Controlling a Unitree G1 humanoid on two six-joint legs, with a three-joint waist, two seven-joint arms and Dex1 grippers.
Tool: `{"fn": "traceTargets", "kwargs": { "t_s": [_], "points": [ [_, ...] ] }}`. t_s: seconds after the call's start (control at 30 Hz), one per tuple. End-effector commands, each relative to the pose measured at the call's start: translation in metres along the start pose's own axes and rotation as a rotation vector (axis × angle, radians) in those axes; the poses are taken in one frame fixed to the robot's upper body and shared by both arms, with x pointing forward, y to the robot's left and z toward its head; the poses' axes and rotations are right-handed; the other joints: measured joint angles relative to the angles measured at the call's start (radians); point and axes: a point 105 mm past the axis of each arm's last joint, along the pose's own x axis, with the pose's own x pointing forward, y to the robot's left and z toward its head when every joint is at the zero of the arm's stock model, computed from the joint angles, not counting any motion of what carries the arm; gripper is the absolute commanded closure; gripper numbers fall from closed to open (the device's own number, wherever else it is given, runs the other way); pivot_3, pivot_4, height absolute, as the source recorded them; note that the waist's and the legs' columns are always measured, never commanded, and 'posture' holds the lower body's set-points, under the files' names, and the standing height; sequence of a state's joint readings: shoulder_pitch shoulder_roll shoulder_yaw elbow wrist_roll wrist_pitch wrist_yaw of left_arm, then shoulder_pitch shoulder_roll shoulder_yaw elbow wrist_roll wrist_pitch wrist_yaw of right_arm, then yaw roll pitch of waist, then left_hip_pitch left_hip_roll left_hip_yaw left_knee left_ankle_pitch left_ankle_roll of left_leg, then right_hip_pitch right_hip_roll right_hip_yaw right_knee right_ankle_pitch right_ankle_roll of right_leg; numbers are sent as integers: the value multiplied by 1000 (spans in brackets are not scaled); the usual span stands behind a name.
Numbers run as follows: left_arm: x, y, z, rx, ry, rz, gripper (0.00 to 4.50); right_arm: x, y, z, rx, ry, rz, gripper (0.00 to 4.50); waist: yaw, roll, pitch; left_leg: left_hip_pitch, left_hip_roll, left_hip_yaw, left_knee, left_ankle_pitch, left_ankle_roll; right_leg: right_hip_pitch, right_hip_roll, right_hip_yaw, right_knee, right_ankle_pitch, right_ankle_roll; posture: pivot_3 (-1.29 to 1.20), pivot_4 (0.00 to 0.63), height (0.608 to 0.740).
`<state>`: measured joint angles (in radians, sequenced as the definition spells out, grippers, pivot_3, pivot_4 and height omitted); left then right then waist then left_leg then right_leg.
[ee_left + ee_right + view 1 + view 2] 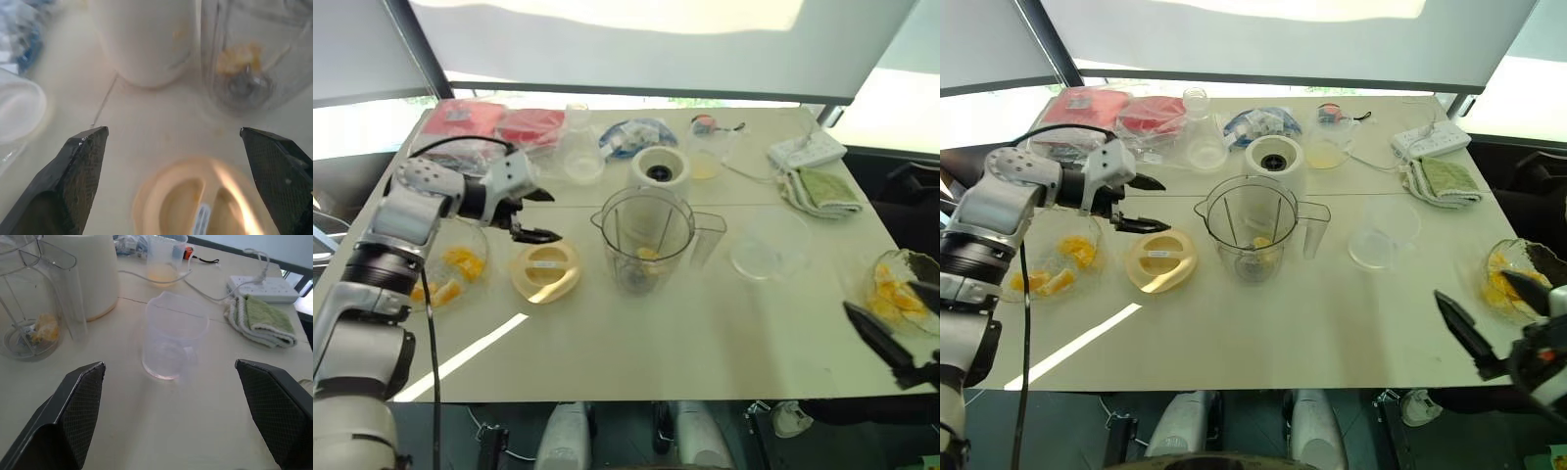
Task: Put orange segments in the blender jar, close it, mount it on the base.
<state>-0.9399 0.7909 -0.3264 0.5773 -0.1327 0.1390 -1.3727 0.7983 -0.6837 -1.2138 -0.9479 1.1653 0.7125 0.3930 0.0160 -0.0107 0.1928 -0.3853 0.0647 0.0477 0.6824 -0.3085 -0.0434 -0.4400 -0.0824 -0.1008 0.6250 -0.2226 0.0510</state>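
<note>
The clear blender jar (pixel 646 233) stands lidless at the table's middle with an orange segment (pixel 648 255) at its bottom by the blade hub. Behind it sits the white base (pixel 661 168). More orange segments (pixel 460 264) lie in a clear bowl at the left, and others (pixel 896 296) in a bowl at the right edge. My left gripper (pixel 538 215) hovers open just left of the jar, over the pale yellow lid (pixel 545 271). My right gripper (pixel 1494 308) is open and empty at the near right, beside the right bowl.
A clear measuring cup (pixel 171 340) lies right of the jar. At the back are a flask (pixel 579 147), red packets (pixel 499 122), a small cup of yellow liquid (pixel 705 157), a power strip (pixel 808 150) and a green cloth (pixel 822 191).
</note>
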Motion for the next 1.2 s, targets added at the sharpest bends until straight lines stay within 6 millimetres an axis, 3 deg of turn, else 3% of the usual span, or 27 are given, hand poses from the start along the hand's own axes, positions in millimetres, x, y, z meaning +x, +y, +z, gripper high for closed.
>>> {"fn": "traceTargets", "kwargs": {
  "t_s": [0.03, 0.27, 0.4, 0.67, 0.87, 1.2],
  "points": [
    [0, 5, -6, 85, 75, -73, 0, -13, 4, 25, 30, -59, 55, 27, 0, -4, 0, -1, 0, -1, 0, 0, 0, 0, 1, 0, -1, 0, 0, 0, 150, 740],
    [19, 3, -26, 94, 175, -167, 0, -17, 14, 62, 84, -166, 145, 27, -2, -7, 1, -5, 0, 0, 0, -4, 8, -2, 1, 1, -6, 3, 4, 0, 150, 740],
    [32, -3, -40, 121, 280, -217, 0, -2, 28, 75, 102, -207, 210, 27, -1, -12, 2, -6, 0, 1, 0, -5, 9, -2, 1, 2, -7, 3, 4, 0, 150, 740],
    [51, -7, -57, 146, 388, -200, 0, 9, 62, 61, 96, -133, 306, 27, 21, -15, 0, -6, 0, 0, 0, -5, 9, -1, 1, 2, -7, 4, 5, 0, 150, 740],
    [56, -12, -68, 167, 434, -214, 0, 8, 65, 55, 88, -99, 326, 27, 24, -15, -2, -3, 0, 0, 1, -5, 9, 2, 1, 2, -6, 4, 5, 0, 150, 740],
    [47, -17, -79, 219, 499, -267, 0, 12, 82, 54, 28, -55, 454, 27, 21, -16, -3, 1, 0, 1, 1, -5, 9, 6, 2, 3, -5, 5, 2, 0, 150, 740]
  ]
}}
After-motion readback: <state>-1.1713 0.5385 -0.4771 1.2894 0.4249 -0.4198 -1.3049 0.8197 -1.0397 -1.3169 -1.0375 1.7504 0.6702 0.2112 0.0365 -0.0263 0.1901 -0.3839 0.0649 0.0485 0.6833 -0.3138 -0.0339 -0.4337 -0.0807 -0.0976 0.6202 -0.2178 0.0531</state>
